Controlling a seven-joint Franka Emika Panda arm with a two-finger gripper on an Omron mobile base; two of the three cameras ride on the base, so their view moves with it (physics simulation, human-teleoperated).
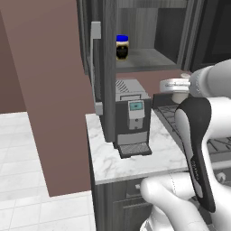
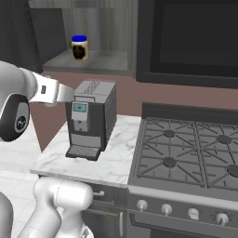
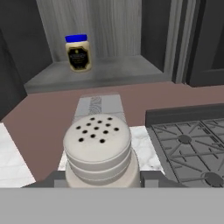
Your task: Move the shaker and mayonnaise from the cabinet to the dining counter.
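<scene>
The shaker (image 3: 97,151), a pale rounded bottle with a perforated domed cap, is pinched by the gripper (image 3: 98,181), whose jaws are pressed against its sides. It is held in front of the coffee machine (image 1: 131,118), a boxy dark-and-silver unit with a small screen and a ribbed drip tray, which stands on the veined marble worktop (image 1: 135,160). Beside the machine a stove (image 2: 186,153) with black cast grates is seen. Above and behind the machine, the open cabinet (image 3: 113,74), of grey wood grain, contains the mayonnaise (image 3: 78,53): a round jar of cream contents with a blue lid and dark label, upright on the shelf.
</scene>
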